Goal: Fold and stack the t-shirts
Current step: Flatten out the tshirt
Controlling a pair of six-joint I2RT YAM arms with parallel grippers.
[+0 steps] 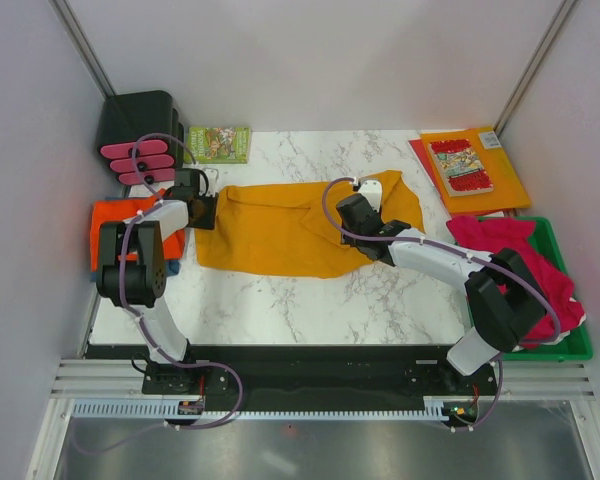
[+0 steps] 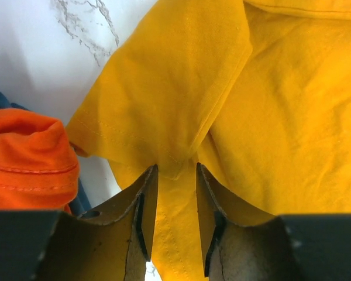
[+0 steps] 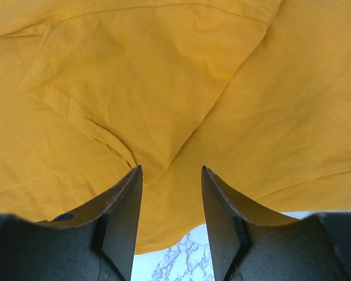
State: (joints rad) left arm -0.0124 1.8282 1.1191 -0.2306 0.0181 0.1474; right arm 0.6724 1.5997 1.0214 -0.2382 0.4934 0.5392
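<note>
The marble bench carried the mustard shirt, which lay spread across its middle. At the right edge, crimson shirts were heaped in a green bin. At the left edge lay a folded red-orange shirt, just beside the mustard sleeve. The left end effector was narrow and was closing over a fold of that sleeve. The right end effector stood wider over the shirt's right part, with flat cloth between its fingers and nothing gripped.
</note>
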